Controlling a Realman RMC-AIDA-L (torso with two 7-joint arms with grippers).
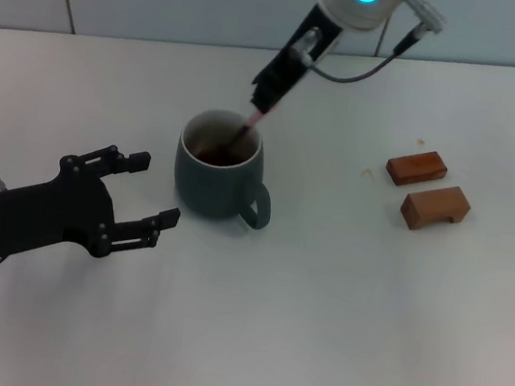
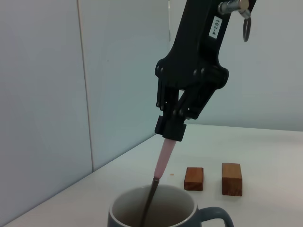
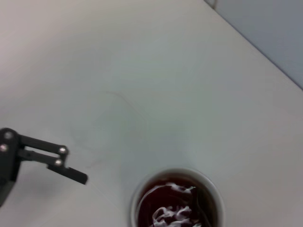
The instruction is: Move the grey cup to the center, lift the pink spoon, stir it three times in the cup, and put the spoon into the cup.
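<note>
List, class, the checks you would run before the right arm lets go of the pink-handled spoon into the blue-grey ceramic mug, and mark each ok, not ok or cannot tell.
1. Right gripper shut on the slim pink-handled metal spoon: ok.
2. Spoon's lower end inside the rounded blue-grey ceramic mug, in the dark liquid: ok.
3. Mug standing upright on the white table: ok.
4. Left gripper open and apart from the mug, on its left: ok.
5. Two brown wooden blocks well away from the mug: ok.
6. Three stirs completed: cannot tell.
</note>
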